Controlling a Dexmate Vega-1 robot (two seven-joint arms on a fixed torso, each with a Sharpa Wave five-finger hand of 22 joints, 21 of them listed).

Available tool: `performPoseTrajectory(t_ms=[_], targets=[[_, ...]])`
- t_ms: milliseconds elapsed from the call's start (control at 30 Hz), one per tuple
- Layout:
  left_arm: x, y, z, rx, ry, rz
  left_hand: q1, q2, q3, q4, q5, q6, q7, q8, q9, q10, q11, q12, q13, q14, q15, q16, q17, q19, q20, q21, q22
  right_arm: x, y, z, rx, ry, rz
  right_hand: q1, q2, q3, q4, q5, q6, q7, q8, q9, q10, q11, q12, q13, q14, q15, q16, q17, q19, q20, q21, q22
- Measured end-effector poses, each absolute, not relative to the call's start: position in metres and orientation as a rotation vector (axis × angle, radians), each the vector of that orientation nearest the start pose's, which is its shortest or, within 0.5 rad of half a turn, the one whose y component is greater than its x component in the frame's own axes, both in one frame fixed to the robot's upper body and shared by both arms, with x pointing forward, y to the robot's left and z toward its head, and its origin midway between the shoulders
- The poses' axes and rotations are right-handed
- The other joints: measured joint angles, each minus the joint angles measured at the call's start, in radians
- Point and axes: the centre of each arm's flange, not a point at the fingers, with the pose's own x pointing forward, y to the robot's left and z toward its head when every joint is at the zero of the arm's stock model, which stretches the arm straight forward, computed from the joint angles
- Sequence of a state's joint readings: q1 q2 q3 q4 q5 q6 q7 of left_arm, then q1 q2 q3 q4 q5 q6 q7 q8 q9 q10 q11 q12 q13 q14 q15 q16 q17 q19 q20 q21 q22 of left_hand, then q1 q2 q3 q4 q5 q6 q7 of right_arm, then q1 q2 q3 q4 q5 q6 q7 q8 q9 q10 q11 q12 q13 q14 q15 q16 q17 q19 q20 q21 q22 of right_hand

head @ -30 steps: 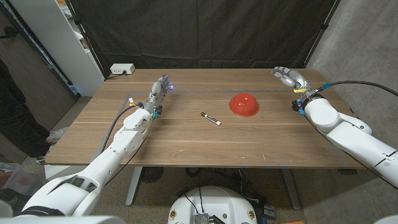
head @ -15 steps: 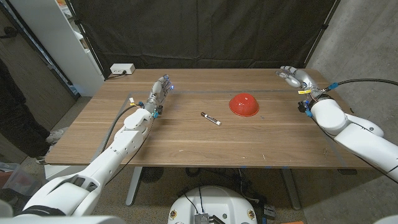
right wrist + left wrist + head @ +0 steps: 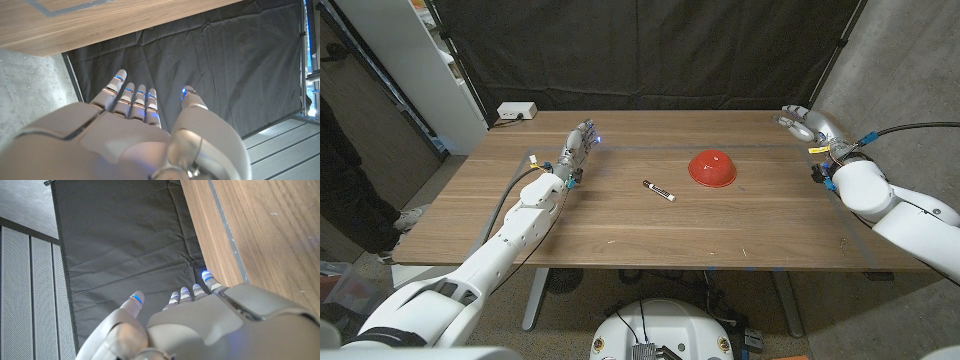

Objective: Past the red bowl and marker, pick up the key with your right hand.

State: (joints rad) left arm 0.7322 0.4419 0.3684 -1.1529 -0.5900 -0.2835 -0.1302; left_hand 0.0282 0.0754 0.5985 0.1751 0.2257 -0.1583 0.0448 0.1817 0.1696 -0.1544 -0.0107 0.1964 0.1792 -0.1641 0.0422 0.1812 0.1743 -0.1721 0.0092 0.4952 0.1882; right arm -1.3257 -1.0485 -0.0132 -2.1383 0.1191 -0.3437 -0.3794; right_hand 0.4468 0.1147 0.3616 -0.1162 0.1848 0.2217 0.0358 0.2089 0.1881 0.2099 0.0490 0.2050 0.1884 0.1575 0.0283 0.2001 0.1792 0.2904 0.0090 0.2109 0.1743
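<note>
- Wooden table: carries all items.
- Right hand: at the table's 2 o'clock corner, fingers extended and apart, holding nothing.
- Left hand: at 10 o'clock, fingers straight, empty.
- Red bowl: upside down, right of centre.
- Marker: near centre, at the bowl's 8 o'clock.
- Key: cannot be located.

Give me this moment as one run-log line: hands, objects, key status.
right hand: open, far right table corner | left hand: open, idle | red bowl, marker: untouched | key: not seen
</note>
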Motion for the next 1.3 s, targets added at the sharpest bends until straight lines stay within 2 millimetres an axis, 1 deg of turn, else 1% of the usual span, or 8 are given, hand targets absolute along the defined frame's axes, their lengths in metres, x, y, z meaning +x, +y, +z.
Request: performPoseTrajectory(t_ms=[133, 367, 533, 633, 733, 933, 1133, 1300], targets=[[0.678, 0.281, -0.009, 0.01, -0.583, -0.254, 0.0, 0.0, 0.0, 0.0, 0.0, 0.001, 0.002, 0.0, 0.0, 0.0, 0.0, 0.0, 0.0, 0.0, 0.0, 0.0, 0.0, -0.001, 0.001, 0.0, 0.0, 0.482, -0.36, 0.04, -0.884, -0.564, -0.299, 0.0, 0.0, 0.0, 0.0, 0.0, 0.005, 0.006, 0.0, 0.0, 0.005, 0.005, 0.0, 0.0, 0.0, 0.0, 0.0, 0.0, 0.0, 0.0, 0.0, 0.0], [0.678, 0.28, -0.007, 0.015, -0.583, -0.255, 0.0, 0.0, 0.0, 0.0, 0.0, 0.001, 0.002, 0.0, 0.0, 0.0, 0.0, 0.0, 0.0, 0.0, 0.0, 0.0, 0.0, 0.002, 0.009, -0.004, 0.0, 0.469, -0.363, 0.039, -0.928, -0.546, -0.324, 0.0, 0.0, 0.0, 0.0, 0.0, 0.011, 0.0, 0.0, 0.0, 0.008, 0.001, 0.0, 0.0, 0.0, 0.0, 0.0, 0.0, 0.0, 0.0, 0.0, 0.0], [0.679, 0.279, -0.007, 0.016, -0.582, -0.258, 0.0, 0.0, 0.0, 0.0, 0.0, 0.001, 0.002, 0.0, 0.0, 0.0, 0.0, 0.0, 0.0, 0.0, 0.0, 0.0, 0.0, 0.002, 0.009, -0.004, 0.0, 0.461, -0.365, 0.039, -0.956, -0.535, -0.338, 0.0, 0.0, 0.0, 0.0, 0.0, 0.011, 0.0, 0.0, 0.0, 0.008, 0.001, 0.0, 0.0, 0.0, 0.0, 0.0, 0.0, 0.0, 0.0, 0.0, 0.0], [0.68, 0.278, -0.007, 0.018, -0.581, -0.261, 0.0, 0.0, 0.0, 0.0, 0.0, 0.001, 0.002, 0.0, 0.0, 0.0, 0.0, 0.0, 0.0, 0.0, 0.0, 0.0, 0.0, 0.002, 0.009, -0.004, 0.0, 0.456, -0.367, 0.039, -0.968, -0.529, -0.346, 0.005, 0.005, 0.004, -0.004, 0.0, 0.011, 0.0, 0.006, 0.0, 0.008, 0.001, 0.0, 0.0, 0.0, 0.0, 0.0, 0.0, 0.0, 0.0, 0.0, 0.0], [0.68, 0.277, -0.007, 0.019, -0.58, -0.264, 0.0, 0.0, 0.0, 0.0, 0.0, 0.007, -0.004, 0.0, 0.0, 0.0, 0.0, 0.0, 0.0, 0.0, 0.0, 0.0, 0.0, 0.002, 0.009, -0.004, 0.0, 0.452, -0.367, 0.039, -0.977, -0.529, -0.352, 0.005, 0.005, 0.0, -0.008, 0.0, 0.014, -0.004, 0.006, 0.0, 0.008, 0.001, 0.0, 0.0, 0.0, 0.0, 0.0, 0.0, 0.0, 0.0, 0.0, 0.0], [0.681, 0.276, -0.007, 0.02, -0.58, -0.269, 0.0, 0.0, 0.0, 0.0, 0.0, 0.007, -0.004, 0.0, 0.0, 0.0, 0.0, 0.0, 0.0, 0.0, 0.0, 0.0, 0.0, 0.002, 0.009, -0.004, 0.0, 0.445, -0.368, 0.039, -0.994, -0.525, -0.36, 0.005, 0.005, 0.002, -0.01, 0.0, 0.018, -0.001, 0.006, 0.0, 0.004, -0.003, -0.008, 0.0, 0.0, 0.0, 0.0, -0.001, 0.004, 0.004, 0.0, 0.0], [0.681, 0.273, -0.007, 0.023, -0.579, -0.276, 0.0, 0.0, 0.0, 0.0, 0.0, 0.007, -0.004, 0.0, 0.0, 0.0, 0.0, 0.0, 0.0, 0.0, 0.0, 0.0, 0.0, 0.002, 0.009, -0.004, 0.0, 0.437, -0.372, 0.041, -1.059, -0.494, -0.359, 0.01, 0.0, 0.0, -0.016, 0.0, 0.021, -0.004, 0.006, 0.0, 0.004, -0.003, -0.008, 0.0, 0.0, 0.0, 0.0, -0.003, 0.011, 0.003, 0.0, 0.0], [0.682, 0.27, -0.006, 0.026, -0.579, -0.284, 0.0, 0.0, 0.0, 0.0, 0.0, 0.007, -0.004, 0.0, 0.0, 0.0, 0.0, 0.0, 0.0, 0.0, 0.0, 0.0, 0.0, 0.002, 0.009, -0.004, 0.0, 0.431, -0.376, 0.043, -1.098, -0.473, -0.358, 0.013, -0.002, 0.0, -0.016, 0.0, 0.03, -0.005, 0.006, 0.0, 0.004, -0.003, -0.008, 0.0, 0.005, -0.005, 0.0, -0.002, 0.011, 0.003, 0.0, 0.0]])
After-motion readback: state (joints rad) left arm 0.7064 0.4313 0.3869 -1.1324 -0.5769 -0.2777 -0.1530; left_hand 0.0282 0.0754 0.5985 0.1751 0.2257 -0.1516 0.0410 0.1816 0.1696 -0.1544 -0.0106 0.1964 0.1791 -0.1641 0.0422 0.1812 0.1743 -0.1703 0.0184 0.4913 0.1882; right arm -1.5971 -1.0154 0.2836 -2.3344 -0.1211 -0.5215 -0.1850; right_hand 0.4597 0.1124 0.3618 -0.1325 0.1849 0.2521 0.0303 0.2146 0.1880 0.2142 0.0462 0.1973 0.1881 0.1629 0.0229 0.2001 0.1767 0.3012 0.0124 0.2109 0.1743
